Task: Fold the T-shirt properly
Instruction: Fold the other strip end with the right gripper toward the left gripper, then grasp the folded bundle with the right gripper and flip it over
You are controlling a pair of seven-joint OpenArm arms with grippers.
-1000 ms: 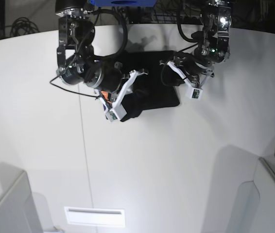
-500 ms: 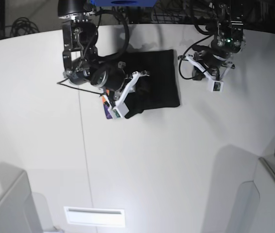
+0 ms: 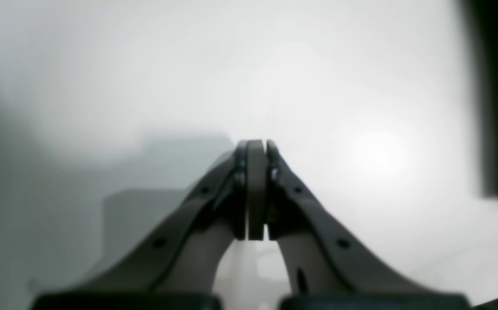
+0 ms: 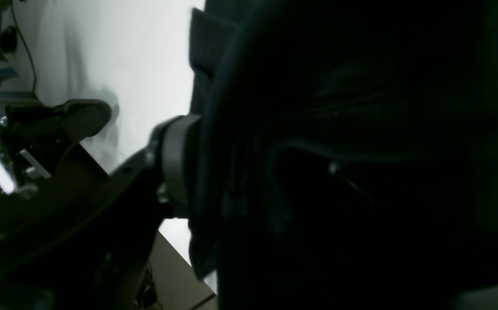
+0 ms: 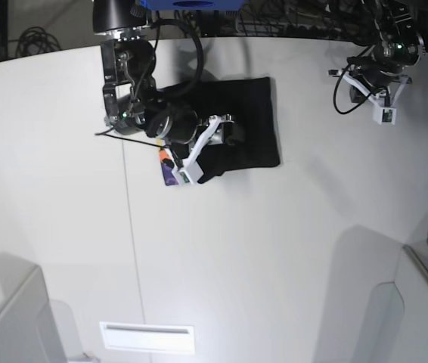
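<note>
The black T-shirt (image 5: 248, 113) lies folded into a rough rectangle at the back of the white table (image 5: 274, 242). A bit of orange and purple print (image 5: 167, 165) peeks out at its front left corner. My right gripper (image 5: 208, 147) sits above the shirt with its white fingers spread, so it is open. In the right wrist view one grey pad (image 4: 175, 163) stands just left of the dark cloth (image 4: 360, 129), which fills the right part of the picture. My left gripper (image 5: 385, 112) hangs at the far right, well away from the shirt, and its pads (image 3: 256, 172) are pressed together on nothing.
A white slotted plate (image 5: 147, 338) lies near the front edge. Grey panels rise at the front left (image 5: 10, 325) and front right (image 5: 418, 310). Cables (image 5: 36, 38) and a blue mount (image 5: 191, 4) sit behind the table. A thin seam (image 5: 131, 227) runs down the tabletop.
The left arm has drawn away from the shirt's right edge towards the far right, still shut. The right gripper's fingers have spread apart above the shirt.
</note>
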